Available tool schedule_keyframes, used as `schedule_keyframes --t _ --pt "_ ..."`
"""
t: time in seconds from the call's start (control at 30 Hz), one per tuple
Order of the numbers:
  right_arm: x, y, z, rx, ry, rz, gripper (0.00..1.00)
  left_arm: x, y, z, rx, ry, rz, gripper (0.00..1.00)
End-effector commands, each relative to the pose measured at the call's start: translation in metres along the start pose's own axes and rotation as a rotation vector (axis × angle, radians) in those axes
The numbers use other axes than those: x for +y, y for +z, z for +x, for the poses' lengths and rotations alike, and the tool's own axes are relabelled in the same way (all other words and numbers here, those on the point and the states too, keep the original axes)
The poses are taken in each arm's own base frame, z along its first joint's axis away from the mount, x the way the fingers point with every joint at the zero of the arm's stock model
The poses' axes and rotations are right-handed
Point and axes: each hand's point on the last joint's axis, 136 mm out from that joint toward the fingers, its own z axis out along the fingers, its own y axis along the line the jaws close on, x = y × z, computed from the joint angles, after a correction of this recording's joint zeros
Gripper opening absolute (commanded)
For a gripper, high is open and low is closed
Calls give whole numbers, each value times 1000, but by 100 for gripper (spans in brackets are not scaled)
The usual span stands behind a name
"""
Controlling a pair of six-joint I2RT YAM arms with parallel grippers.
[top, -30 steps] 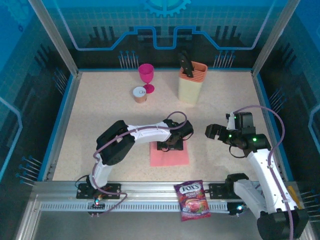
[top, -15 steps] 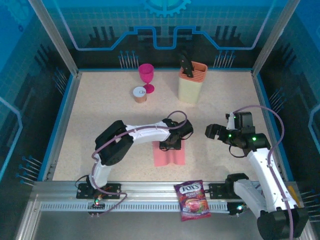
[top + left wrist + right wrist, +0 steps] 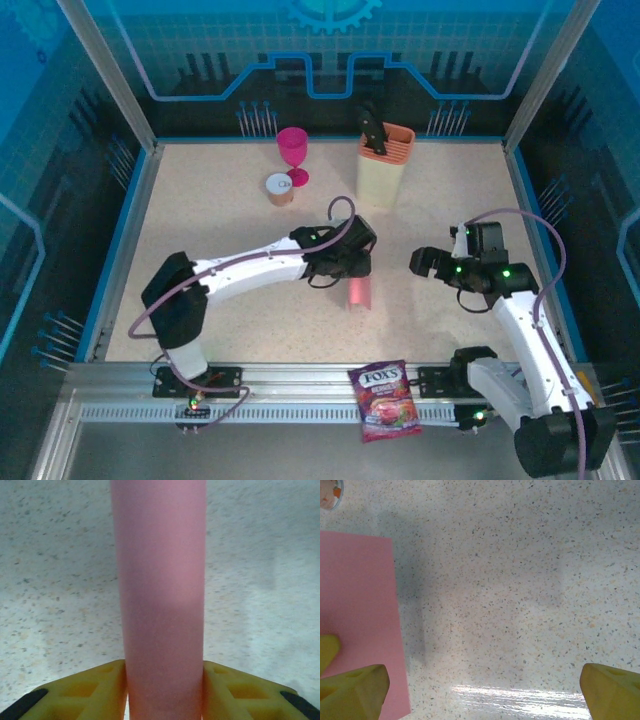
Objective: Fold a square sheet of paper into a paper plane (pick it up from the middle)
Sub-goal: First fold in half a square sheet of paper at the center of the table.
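The square sheet of paper (image 3: 358,292) is salmon pink and hangs buckled into a narrow strip just right of the table's centre. My left gripper (image 3: 346,264) is shut on its middle. In the left wrist view the sheet (image 3: 160,580) rises as a tall pink band, pinched between the yellow fingers (image 3: 85,692) of that gripper (image 3: 164,692). My right gripper (image 3: 420,262) stands open to the right of the sheet, apart from it. In the right wrist view the gripper (image 3: 482,692) has bare table between its fingertips, and the sheet (image 3: 355,620) lies at the left edge. A paper plane is out of view.
A magenta goblet (image 3: 292,150) and a small can (image 3: 279,189) stand at the back. A beige knife block (image 3: 385,165) stands to their right. A purple candy bag (image 3: 385,400) lies on the front rail. Blue walls ring the table (image 3: 200,220).
The sheet lay flat under my left gripper. The jaws closed on its middle, and the arm stretched out and lifted it into a narrow hanging strip. The right arm stayed still.
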Motion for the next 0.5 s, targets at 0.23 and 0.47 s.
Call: schedule_keyframes --t 0.23,0.47 --pt "25 0 -17 -11 10 -97 99 -2 5 -3 -61 -112 294 42" --pt "31 10 -2 52 -28 -128 99 36 19 15 -36 -78 227 44"
